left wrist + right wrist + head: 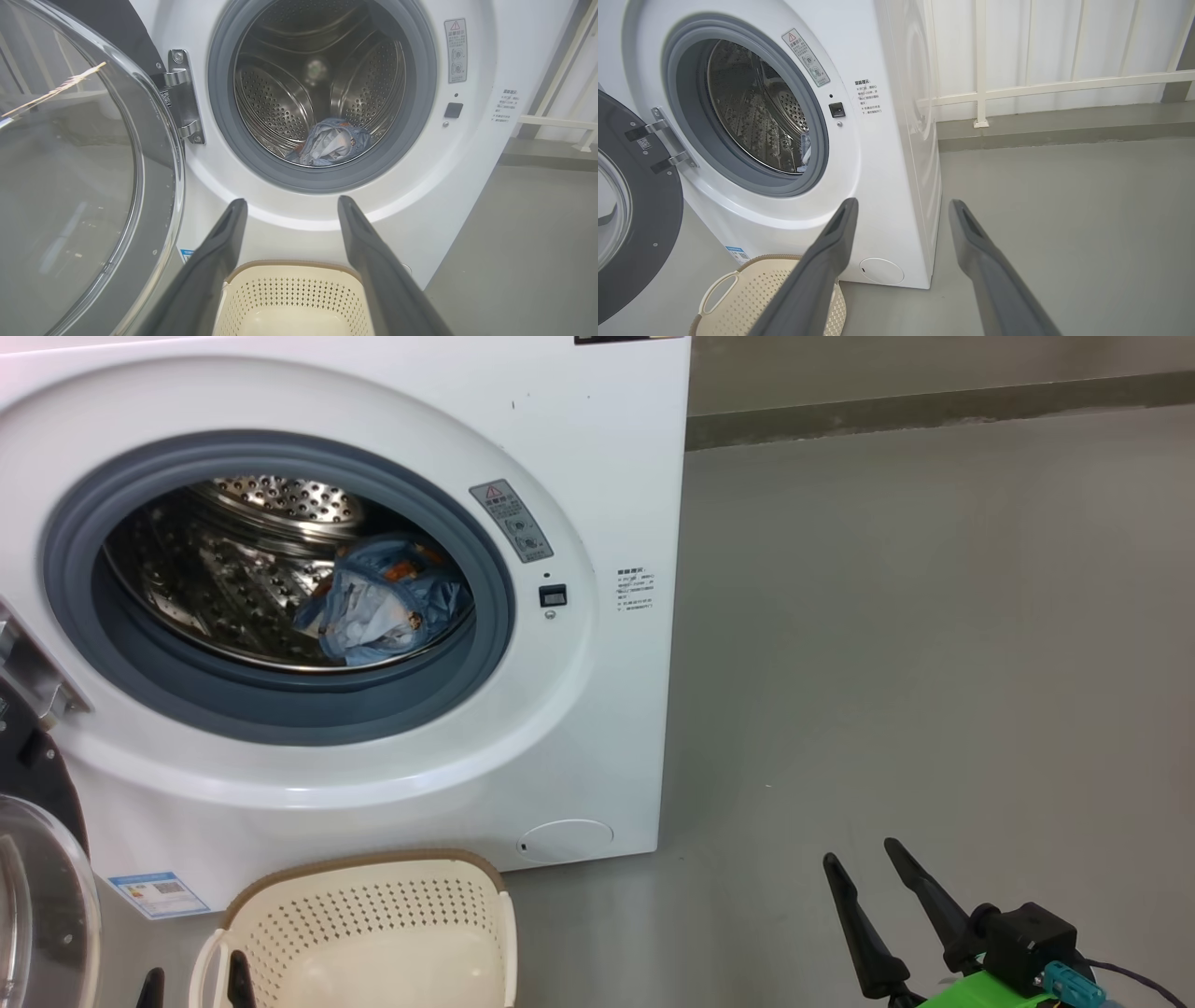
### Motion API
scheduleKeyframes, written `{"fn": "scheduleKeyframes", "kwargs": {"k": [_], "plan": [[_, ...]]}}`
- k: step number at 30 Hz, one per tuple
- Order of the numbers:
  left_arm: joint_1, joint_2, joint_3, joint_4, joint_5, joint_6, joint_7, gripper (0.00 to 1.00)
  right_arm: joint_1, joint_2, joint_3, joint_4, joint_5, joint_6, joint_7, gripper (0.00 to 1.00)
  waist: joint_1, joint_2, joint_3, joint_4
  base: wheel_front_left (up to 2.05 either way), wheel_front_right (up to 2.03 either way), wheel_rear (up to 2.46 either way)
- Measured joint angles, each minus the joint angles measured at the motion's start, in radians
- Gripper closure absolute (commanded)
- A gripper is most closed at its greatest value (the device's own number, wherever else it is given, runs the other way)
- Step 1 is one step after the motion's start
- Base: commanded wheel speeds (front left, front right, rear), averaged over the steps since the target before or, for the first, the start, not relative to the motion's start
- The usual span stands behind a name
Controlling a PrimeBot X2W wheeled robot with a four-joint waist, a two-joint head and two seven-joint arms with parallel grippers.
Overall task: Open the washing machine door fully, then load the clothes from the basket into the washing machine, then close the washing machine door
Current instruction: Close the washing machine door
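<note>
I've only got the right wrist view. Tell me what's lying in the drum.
Observer: A bundle of light-blue clothes with orange print lies low inside the washing machine.
Operator: Now report the basket's inside.
Observer: The part of the basket floor that the left wrist view shows is bare, with no fabric on it.
Operator: Give me the left gripper.
Observer: The left gripper is open, pointing at the machine's opening, by the basket.
</note>
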State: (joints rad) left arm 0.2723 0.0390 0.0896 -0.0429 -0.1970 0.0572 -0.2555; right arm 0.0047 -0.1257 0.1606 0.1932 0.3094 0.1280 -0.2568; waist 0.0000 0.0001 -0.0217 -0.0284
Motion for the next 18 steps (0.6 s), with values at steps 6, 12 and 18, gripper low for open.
{"fn": "scheduleKeyframes", "kwargs": {"k": [6,12,18], "plan": [[0.000,0.000,0.002,-0.001,0.001,0.006,0.000,0.00,0.000,0.000,-0.006,0.000,0.000,0.000,0.000,0.00,0.0000,0.0000,0.000,0.000,0.00,0.00,0.00],[0.000,0.000,0.003,0.000,0.009,0.019,0.000,0.00,0.000,0.002,-0.012,0.000,-0.004,0.000,0.000,0.00,0.0000,0.0000,0.002,0.000,0.00,0.00,0.00],[0.000,0.000,0.003,0.000,0.009,0.026,0.000,0.00,0.000,0.006,-0.027,0.000,-0.012,0.000,0.000,0.00,0.0000,0.0000,0.006,0.001,0.00,0.00,0.00]]}}
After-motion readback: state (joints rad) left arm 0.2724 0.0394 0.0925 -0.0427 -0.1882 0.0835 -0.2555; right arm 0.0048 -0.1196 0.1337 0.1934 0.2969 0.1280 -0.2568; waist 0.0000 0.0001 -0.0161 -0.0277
